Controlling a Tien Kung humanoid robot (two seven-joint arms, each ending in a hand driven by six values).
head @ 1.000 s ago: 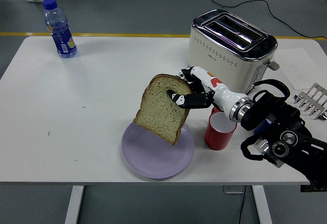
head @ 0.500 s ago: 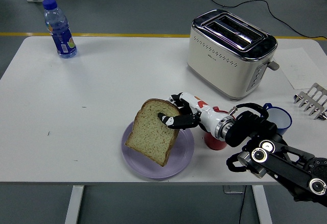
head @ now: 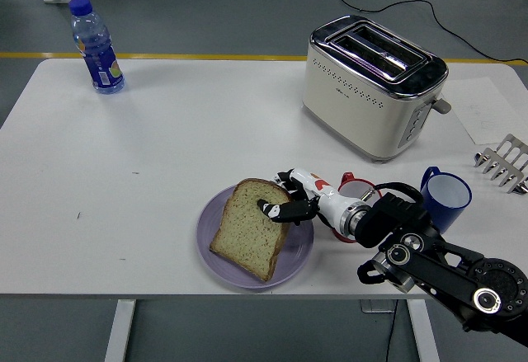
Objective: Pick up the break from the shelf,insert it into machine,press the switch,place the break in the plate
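A slice of bread [head: 247,228] lies on the purple plate [head: 216,256] near the table's front edge. My right hand [head: 287,199] comes in from the lower right and is still shut on the bread's right edge, thumb on top and fingers curled behind the crust. The cream toaster [head: 371,85] stands at the back right with both slots empty and its lever [head: 442,105] on the right end. The metal shelf rack [head: 503,164] is at the right edge. My left arm is out of view.
A red cup [head: 351,201] stands just behind my right wrist and a blue cup [head: 446,195] to its right. A water bottle [head: 96,46] stands at the back left. A paper sheet [head: 488,108] lies at the right.
My right hand has come down and toward me with the bread. The slice has gone from hanging upright above the plate to lying on it.
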